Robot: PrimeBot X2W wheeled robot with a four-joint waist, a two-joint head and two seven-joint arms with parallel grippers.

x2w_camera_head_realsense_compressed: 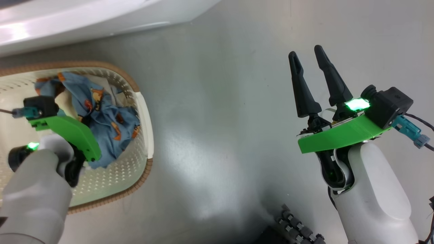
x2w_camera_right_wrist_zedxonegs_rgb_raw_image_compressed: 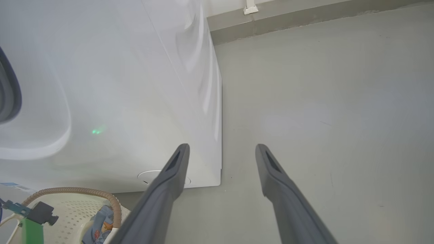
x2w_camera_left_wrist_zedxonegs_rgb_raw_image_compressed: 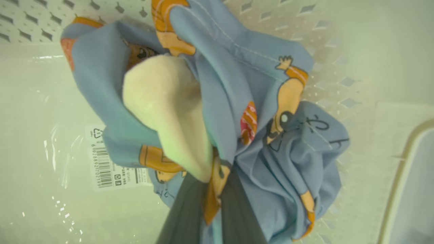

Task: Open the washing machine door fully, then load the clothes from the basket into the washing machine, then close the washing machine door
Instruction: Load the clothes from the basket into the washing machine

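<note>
Left claw (x2w_camera_left_wrist_zedxonegs_rgb_raw_image_compressed: pixel 215 184) pinched almost closed on the clothes (x2w_camera_left_wrist_zedxonegs_rgb_raw_image_compressed: pixel 244 78): a fold of the blue printed fabric is trapped between its two fingers, and the rest of the bundle is bunched at and past the tips, with a cream fold (x2w_camera_left_wrist_zedxonegs_rgb_raw_image_compressed: pixel 162 108) on one side. The bundle lies inside the basket (x2w_camera_left_wrist_zedxonegs_rgb_raw_image_compressed: pixel 359 61), and the barcode label (x2w_camera_left_wrist_zedxonegs_rgb_raw_image_compressed: pixel 105 162) on the basket bottom is just beside the cloth. In the head view the left wrist is down inside the rim, with the clothes heaped toward the wall nearer the right arm. Right claw (x2w_camera_head_realsense_compressed: pixel 306 51) spread wide, holding nothing, over bare floor (x2w_camera_head_realsense_compressed: pixel 220 128), well apart from the basket. Beyond: washing machine (x2w_camera_right_wrist_zedxonegs_rgb_raw_image_compressed: pixel 118 84), white front, round filter cap (x2w_camera_right_wrist_zedxonegs_rgb_raw_image_compressed: pixel 149 175) low near its corner, basket just in front.
</note>
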